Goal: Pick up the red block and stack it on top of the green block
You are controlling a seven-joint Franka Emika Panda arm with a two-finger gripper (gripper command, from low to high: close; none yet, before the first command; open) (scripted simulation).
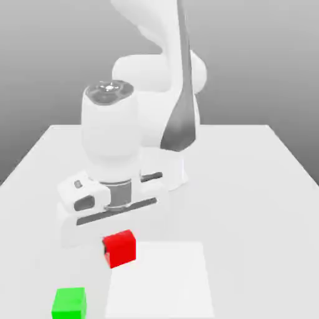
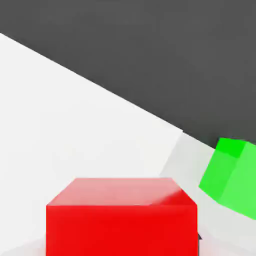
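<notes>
White table [image 1: 249,187] is shining; the gripper [image 1: 118,240] is squeezing 1 red block [image 1: 119,248]. Swinging it crooked, it could be bumping the green block [image 1: 69,303] away or slipping off.

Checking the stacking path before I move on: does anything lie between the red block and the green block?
Nothing. In the exterior view, only bare white table separates the red block from the green block; the hand view agrees.

Exterior view facing the arm's front from above the table [image 1: 249,187], hand view apparently tilted, close behind red block [image 2: 121,217], both sharing green block [image 1: 69,303].
</notes>
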